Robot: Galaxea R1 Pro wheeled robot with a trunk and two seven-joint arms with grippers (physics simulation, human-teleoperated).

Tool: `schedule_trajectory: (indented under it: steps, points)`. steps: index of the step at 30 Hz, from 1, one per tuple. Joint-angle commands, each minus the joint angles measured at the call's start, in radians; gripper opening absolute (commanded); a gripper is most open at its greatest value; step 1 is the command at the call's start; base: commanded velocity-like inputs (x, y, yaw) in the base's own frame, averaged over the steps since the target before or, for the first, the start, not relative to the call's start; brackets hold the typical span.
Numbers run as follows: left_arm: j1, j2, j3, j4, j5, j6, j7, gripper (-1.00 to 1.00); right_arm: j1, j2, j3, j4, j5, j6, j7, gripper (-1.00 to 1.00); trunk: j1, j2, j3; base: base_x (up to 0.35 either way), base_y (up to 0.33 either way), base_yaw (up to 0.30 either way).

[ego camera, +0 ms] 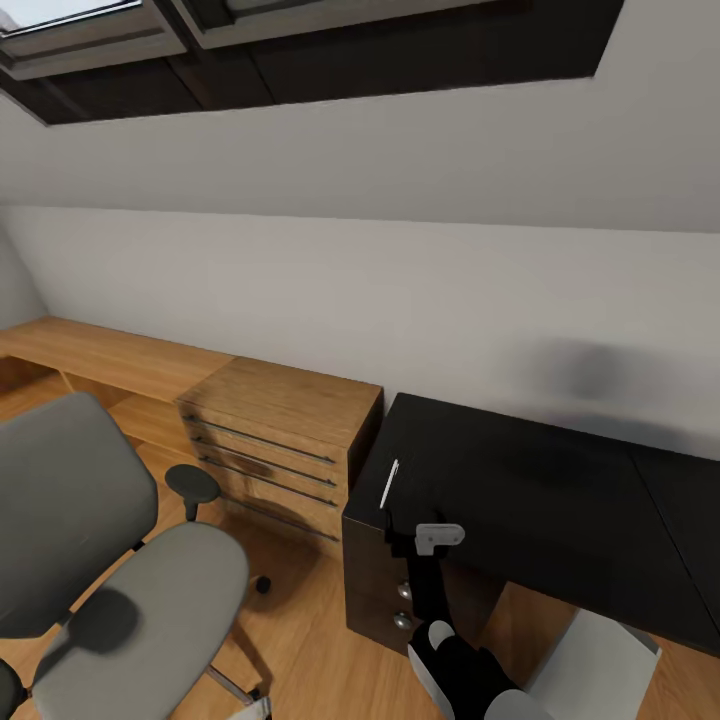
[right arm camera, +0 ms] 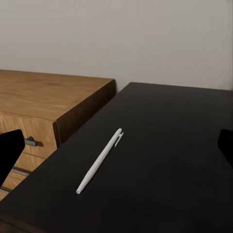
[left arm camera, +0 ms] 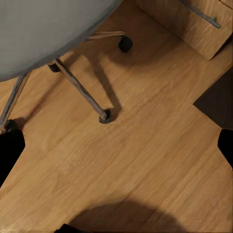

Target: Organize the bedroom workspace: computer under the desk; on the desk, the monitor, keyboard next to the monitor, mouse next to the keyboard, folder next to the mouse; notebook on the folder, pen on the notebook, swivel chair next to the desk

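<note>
Pen [right arm camera: 100, 160] lies alone at lower centre of the right wrist view, on the black surface [right arm camera: 170, 145] near its edge (light, stiff, prone to roll). We judge a mid-shaft pinch best; our right gripper [ego camera: 425, 541] hovers spread, empty.

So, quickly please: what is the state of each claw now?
Left claw: open, holding nothing, above the wooden floor.
Right claw: open, empty, facing the thin white pen.

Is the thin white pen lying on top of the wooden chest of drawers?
No, the thin white pen lies on the glossy black desk, beside the wooden chest.
</note>
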Motion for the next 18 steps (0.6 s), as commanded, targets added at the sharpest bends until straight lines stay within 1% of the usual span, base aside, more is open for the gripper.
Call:
schedule_trajectory:
  steps: [1, 3, 4, 5, 6, 7, 9, 10, 11, 13, 14, 15, 16, 18]
  points:
    - [-0.001, 0.003, -0.007, -0.044, 0.012, 0.059, 0.034, 1.00, -0.001, 0.000, 0.004, 0.001, -0.001, -0.003, -0.007, 1.00, 0.000, -0.001, -0.001, 0.000, 0.000, 0.000]
    - [-0.001, 0.008, 0.001, -0.127, 0.013, 0.201, 0.062, 1.00, -0.001, 0.000, 0.004, 0.000, 0.000, -0.004, -0.008, 1.00, 0.000, -0.001, -0.001, 0.000, 0.000, 0.000]
    - [-0.001, 0.015, 0.012, -0.173, 0.014, 0.266, 0.070, 1.00, -0.001, 0.000, 0.004, 0.000, 0.000, -0.005, -0.008, 1.00, 0.000, -0.001, -0.001, 0.000, 0.000, 0.000]
    - [-0.001, 0.020, 0.022, -0.199, 0.014, 0.298, 0.073, 1.00, -0.001, 0.000, 0.004, 0.000, 0.000, -0.005, -0.008, 1.00, 0.000, -0.001, -0.001, 0.000, 0.000, 0.000]
    - [-0.001, 0.026, 0.048, -0.254, 0.015, 0.362, 0.078, 1.00, -0.001, 0.000, 0.004, 0.000, 0.000, -0.007, -0.008, 1.00, 0.000, -0.001, -0.001, 0.000, 0.000, 0.000]
    - [-0.001, 0.035, 0.151, -0.467, 0.014, 0.606, 0.086, 1.00, -0.001, 0.000, 0.004, -0.006, 0.000, -0.008, -0.007, 1.00, 0.000, -0.001, -0.001, 0.000, 0.000, 0.000]
    - [-0.001, 0.036, 0.189, -0.600, 0.013, 0.727, 0.090, 1.00, -0.001, 0.000, 0.004, -0.020, 0.000, -0.009, -0.007, 1.00, 0.000, -0.001, -0.001, 0.000, 0.000, 0.000]
    - [-0.001, 0.036, 0.204, -0.655, 0.013, 0.767, 0.091, 1.00, -0.001, 0.000, 0.005, -0.025, 0.000, -0.009, -0.007, 1.00, 0.000, -0.001, -0.001, 0.000, 0.000, 0.000]
    - [-0.001, 0.035, 0.218, -0.695, 0.013, 0.793, 0.092, 1.00, -0.001, 0.000, 0.005, -0.028, 0.000, -0.009, -0.007, 1.00, 0.000, -0.001, -0.001, 0.000, 0.000, 0.000]
    - [-0.001, 0.035, 0.236, -0.727, 0.014, 0.815, 0.092, 1.00, -0.001, 0.000, 0.005, -0.032, 0.000, -0.009, -0.006, 1.00, 0.000, -0.001, -0.001, 0.000, 0.000, 0.000]
    - [-0.001, 0.037, 0.257, -0.673, 0.013, 0.824, 0.087, 1.00, -0.001, 0.000, 0.006, -0.033, -0.003, -0.007, -0.002, 1.00, 0.000, -0.001, -0.001, 0.000, 0.000, 0.000]
    - [-0.001, 0.038, 0.261, -0.642, 0.012, 0.815, 0.086, 1.00, -0.001, 0.000, 0.006, -0.033, -0.004, -0.003, -0.002, 1.00, 0.000, -0.001, -0.001, 0.000, 0.000, 0.000]
    - [-0.001, 0.040, 0.265, -0.622, 0.011, 0.798, 0.086, 1.00, -0.001, 0.000, 0.006, -0.032, -0.005, 0.005, -0.004, 1.00, 0.000, -0.001, -0.001, 0.000, 0.000, 0.000]
    - [-0.001, 0.041, 0.269, -0.610, 0.009, 0.774, 0.086, 1.00, -0.001, 0.000, 0.006, -0.033, -0.006, 0.026, -0.006, 1.00, 0.000, -0.001, -0.001, 0.000, 0.000, 0.000]
